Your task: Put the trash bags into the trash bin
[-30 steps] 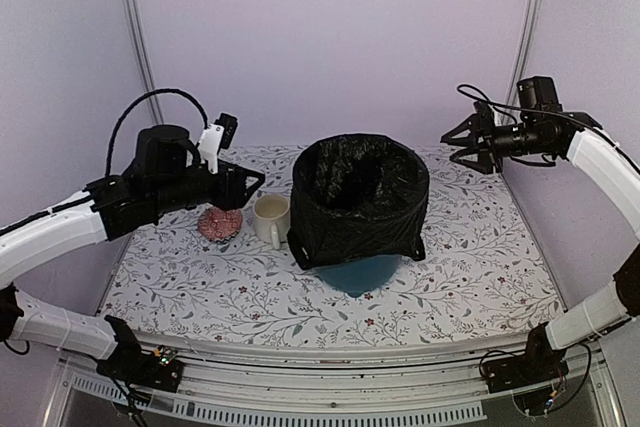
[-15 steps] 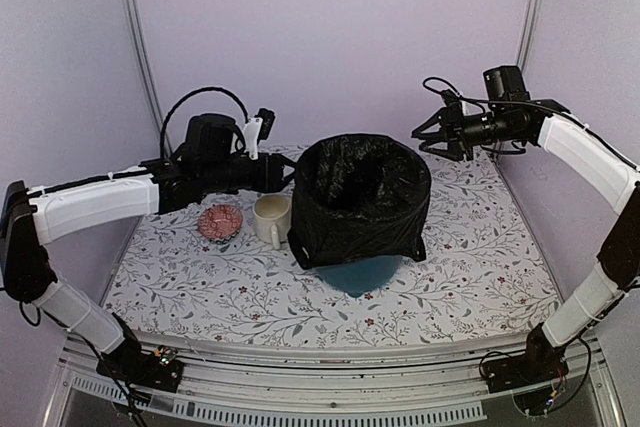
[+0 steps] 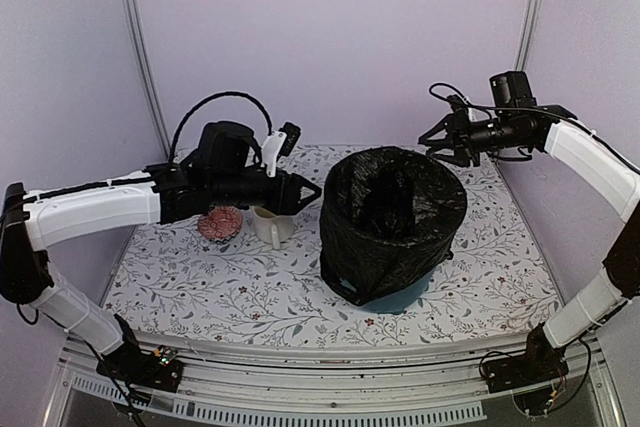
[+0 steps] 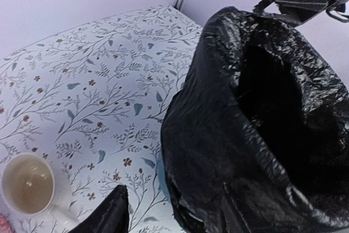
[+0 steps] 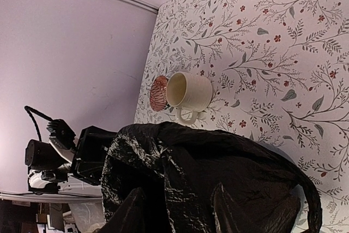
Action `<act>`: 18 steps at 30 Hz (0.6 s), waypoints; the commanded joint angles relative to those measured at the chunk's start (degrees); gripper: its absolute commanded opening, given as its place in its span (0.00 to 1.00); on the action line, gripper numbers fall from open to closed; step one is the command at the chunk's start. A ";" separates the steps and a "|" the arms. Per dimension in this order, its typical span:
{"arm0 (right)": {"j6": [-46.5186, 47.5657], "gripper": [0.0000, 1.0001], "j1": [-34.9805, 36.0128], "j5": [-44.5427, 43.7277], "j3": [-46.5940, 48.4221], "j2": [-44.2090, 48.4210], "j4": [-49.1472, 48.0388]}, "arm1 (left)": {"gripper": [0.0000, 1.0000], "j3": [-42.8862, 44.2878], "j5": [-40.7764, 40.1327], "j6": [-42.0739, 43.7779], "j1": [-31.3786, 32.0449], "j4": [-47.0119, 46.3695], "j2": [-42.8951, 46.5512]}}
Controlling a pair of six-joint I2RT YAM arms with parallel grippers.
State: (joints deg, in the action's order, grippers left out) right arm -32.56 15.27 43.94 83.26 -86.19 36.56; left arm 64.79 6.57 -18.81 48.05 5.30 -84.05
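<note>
Top external view. The trash bag [image 3: 390,217], black and crinkly, lines the trash bin [image 3: 402,297] and hangs down its outside, so that only a teal strip shows near the base. The bin stands on the floral worktop [image 3: 200,287], right of the middle and nearer the right edge. The left gripper [image 3: 310,191] points at the bag's left flank, just beside it. The right gripper [image 3: 437,147] sits at the bag's far right rim. A cream mug [image 3: 268,229] and a pink round object [image 3: 220,223] lie side by side toward the left edge, the mug nearer the bin.

Left wrist view. The left gripper is open: one finger [image 4: 106,217] stands over bare worktop, clear of the bag, and the other lies against the bag's outer wall. The bag's mouth gapes wide. The mug stands upright at the lower left.

Right wrist view. The right gripper's two fingers [image 5: 133,211] stand apart against the bag's rim. They are black on black plastic, and they do not pinch the rim but merely straddle it. Beyond the bag, the mug and the pink object touch or nearly touch.
</note>
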 commanded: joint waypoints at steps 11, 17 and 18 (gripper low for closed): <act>7.88 0.29 -8.54 -13.09 -6.71 3.74 8.09 | 0.55 17.23 -1.03 5.72 0.52 31.21 6.57; 7.87 0.20 -5.38 -11.42 -14.84 5.74 5.92 | 0.38 30.76 0.27 11.28 3.66 43.25 0.51; 7.93 0.16 -4.10 -11.52 -15.44 5.57 5.76 | 0.37 31.79 -0.15 12.00 4.58 43.86 0.11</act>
State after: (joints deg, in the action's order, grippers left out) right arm -26.04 7.57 33.04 70.17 -82.85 42.98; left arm 91.70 5.54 -11.77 49.50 39.44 -80.97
